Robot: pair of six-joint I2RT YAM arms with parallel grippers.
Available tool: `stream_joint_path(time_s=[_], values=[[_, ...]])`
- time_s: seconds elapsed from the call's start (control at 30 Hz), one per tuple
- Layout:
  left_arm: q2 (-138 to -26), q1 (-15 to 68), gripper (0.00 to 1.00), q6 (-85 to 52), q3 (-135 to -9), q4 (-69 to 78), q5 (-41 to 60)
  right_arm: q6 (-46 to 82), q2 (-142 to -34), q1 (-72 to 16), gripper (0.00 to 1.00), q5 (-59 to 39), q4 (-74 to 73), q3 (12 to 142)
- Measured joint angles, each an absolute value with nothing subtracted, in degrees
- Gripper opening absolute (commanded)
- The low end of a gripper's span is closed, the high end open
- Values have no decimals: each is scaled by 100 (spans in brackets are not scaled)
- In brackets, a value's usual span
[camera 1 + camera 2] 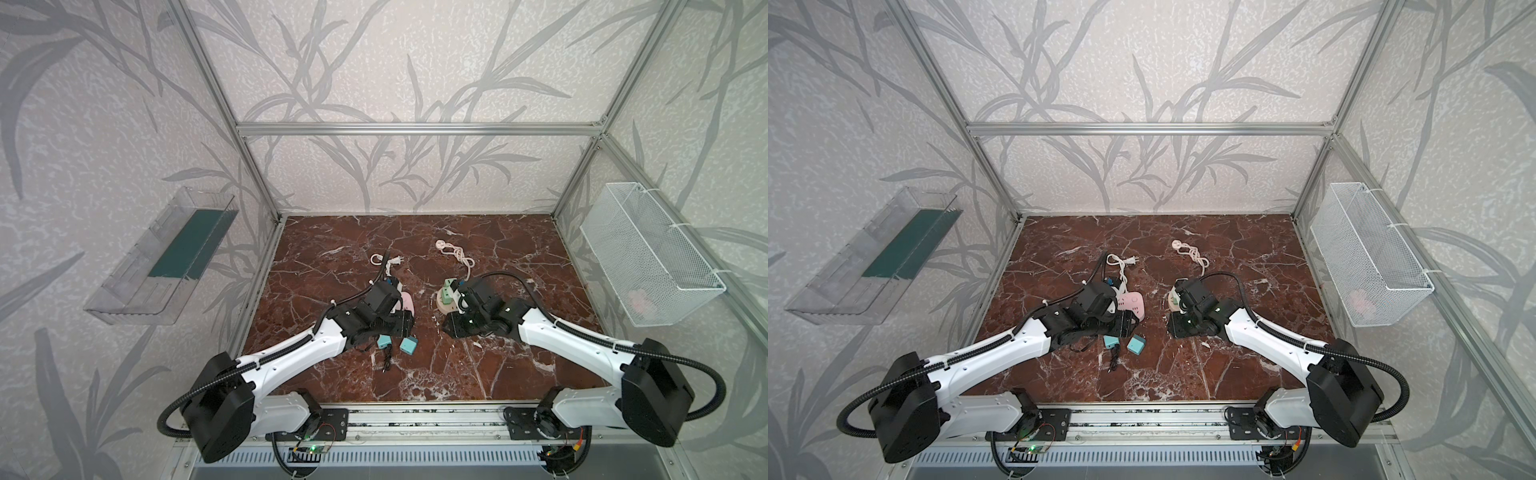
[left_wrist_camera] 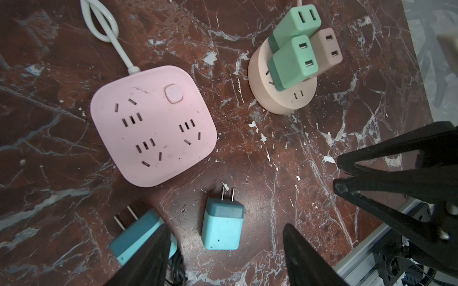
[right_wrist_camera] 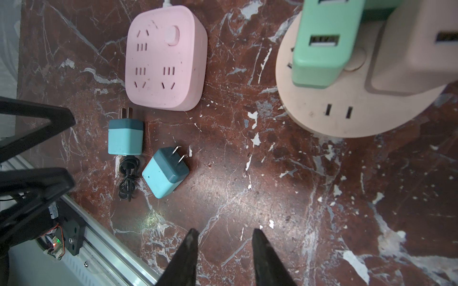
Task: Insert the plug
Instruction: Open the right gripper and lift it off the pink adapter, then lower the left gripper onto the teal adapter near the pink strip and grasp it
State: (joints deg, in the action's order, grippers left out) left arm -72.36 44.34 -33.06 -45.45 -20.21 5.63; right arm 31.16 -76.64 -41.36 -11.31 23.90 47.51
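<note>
Blue plug lies flat on the table, just beside the pink power strip, pins pointing at it. L gripper hangs over it, jaws wide apart, holding nothing. R gripper jaws a bit apart, empty too. Best: go straight down, pinch the flat sides, don't bump the 2nd plug.

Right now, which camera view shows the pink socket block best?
The left wrist view: the pink socket block lies whole and large, all sockets, button and cord visible. The right wrist view shows it whole but smaller. In both top views the left arm hides part of it.
</note>
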Motion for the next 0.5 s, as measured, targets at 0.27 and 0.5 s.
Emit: stream_joint_path(time_s=[0.27, 0.5], values=[[-7863, 4733, 69, -3304, -4727, -2257, 554, 3153, -7627, -4136, 37, -1103, 2351, 4639], [-8414, 4864, 67, -3291, -5037, -2386, 613, 3162, -7627, -4136, 37, -1103, 2309, 4595]])
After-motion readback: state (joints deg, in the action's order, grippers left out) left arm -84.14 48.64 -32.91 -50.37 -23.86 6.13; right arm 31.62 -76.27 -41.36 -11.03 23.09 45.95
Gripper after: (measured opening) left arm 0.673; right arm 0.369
